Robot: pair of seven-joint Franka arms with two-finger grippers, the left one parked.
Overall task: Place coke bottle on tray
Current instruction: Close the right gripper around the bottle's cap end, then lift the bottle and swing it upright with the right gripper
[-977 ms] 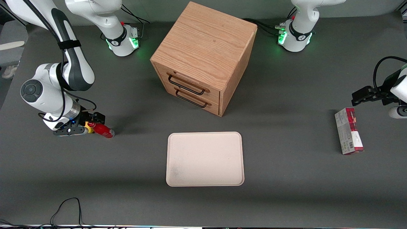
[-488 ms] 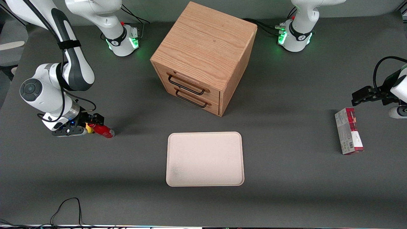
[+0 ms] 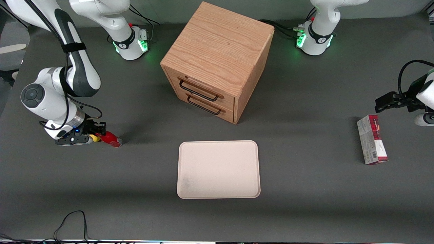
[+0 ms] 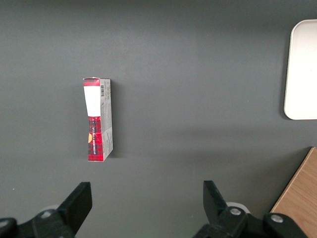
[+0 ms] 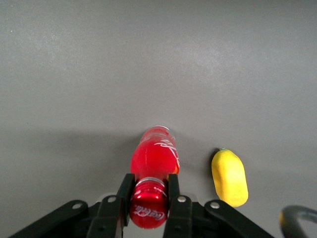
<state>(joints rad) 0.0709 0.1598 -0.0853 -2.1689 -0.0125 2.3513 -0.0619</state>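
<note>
The coke bottle (image 3: 111,139) is small, slim and red, and stands upright on the dark table toward the working arm's end. In the right wrist view its red cap (image 5: 147,204) sits between the two black fingers (image 5: 174,196), which press on both sides of it. My gripper (image 3: 97,133) is shut on the coke bottle at its cap end, well above the table. The cream-white tray (image 3: 218,169) lies flat in the middle of the table, nearer to the front camera than the cabinet and well apart from the bottle.
A yellow lemon-like lump (image 5: 229,177) lies on the table just beside the bottle. A wooden two-drawer cabinet (image 3: 217,61) stands farther from the camera than the tray. A red-and-grey carton (image 3: 371,139) lies toward the parked arm's end.
The gripper and wrist have barely moved, and the bottle is where it was. The yellow lump shows less in the front view.
</note>
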